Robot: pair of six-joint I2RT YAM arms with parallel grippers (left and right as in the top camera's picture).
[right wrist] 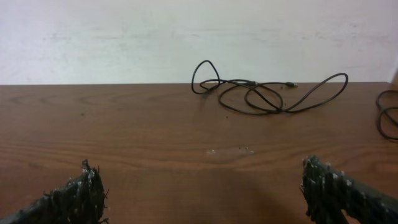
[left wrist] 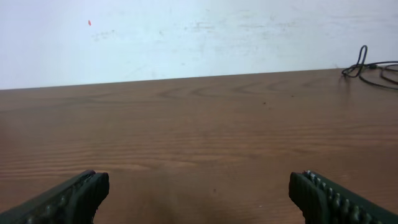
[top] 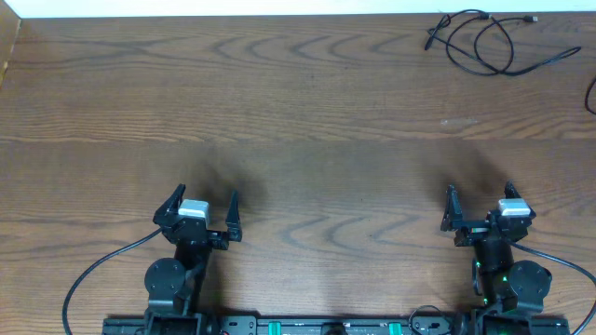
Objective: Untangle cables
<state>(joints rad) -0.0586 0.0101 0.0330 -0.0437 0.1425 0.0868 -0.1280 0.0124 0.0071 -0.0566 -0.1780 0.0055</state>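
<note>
A tangle of thin black cables lies at the far right corner of the wooden table. It shows in the right wrist view as loops near the back edge, and at the far right of the left wrist view. Another black cable loop shows at the right edge, also in the right wrist view. No white cable is in view. My left gripper is open and empty near the front left. My right gripper is open and empty near the front right, far from the cables.
The wooden table runs to a white wall at the back. The arms' thick black cords curve by the bases along the front edge.
</note>
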